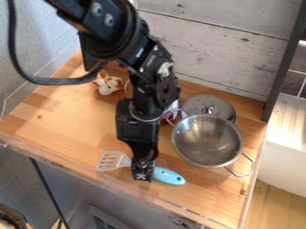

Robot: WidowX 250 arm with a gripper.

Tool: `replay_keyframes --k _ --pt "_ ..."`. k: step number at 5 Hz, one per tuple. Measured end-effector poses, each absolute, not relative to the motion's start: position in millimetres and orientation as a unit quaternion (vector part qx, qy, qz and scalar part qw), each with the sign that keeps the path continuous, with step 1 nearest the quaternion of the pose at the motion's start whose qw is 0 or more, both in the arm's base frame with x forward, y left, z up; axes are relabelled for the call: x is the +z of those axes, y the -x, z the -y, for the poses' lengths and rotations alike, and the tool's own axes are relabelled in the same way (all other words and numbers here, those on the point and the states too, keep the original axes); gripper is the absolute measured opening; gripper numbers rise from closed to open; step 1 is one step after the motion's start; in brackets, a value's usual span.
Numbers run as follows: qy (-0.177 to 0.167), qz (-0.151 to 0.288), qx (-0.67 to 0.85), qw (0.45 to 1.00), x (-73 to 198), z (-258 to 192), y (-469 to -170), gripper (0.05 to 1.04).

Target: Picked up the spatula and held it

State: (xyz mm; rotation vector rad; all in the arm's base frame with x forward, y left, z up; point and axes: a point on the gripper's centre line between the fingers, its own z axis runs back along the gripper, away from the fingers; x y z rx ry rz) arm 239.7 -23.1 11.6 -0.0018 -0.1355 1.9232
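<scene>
Hanging downward, the arm (156,82) places its gripper (142,173) at the middle of the spatula (170,176), near the counter's front edge (113,179) (jaw state, released or clenched, cannot be determined).

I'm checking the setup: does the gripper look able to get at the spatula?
Likely yes: the gripper is down at the spatula, near its blue handle, and the metal pot sits off to one side.

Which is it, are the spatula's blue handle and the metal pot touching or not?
Apart. The camera view shows a strip of wooden counter between the end of the blue handle and the metal pot.
</scene>
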Motion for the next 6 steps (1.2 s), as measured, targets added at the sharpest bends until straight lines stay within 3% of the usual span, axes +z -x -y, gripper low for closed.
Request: replay_keyframes --k 2,3,5,6 --pt "0.003 0.070 0.814 0.577 8 32 -243 0.347" --pt "0.000 0.072 0.815 0.575 7 31 -243 0.270" --pt "-0.010 0.070 0.807 0.587 10 25 -232 0.269" --pt "0.004 0.073 0.794 0.604 27 14 -232 0.269"
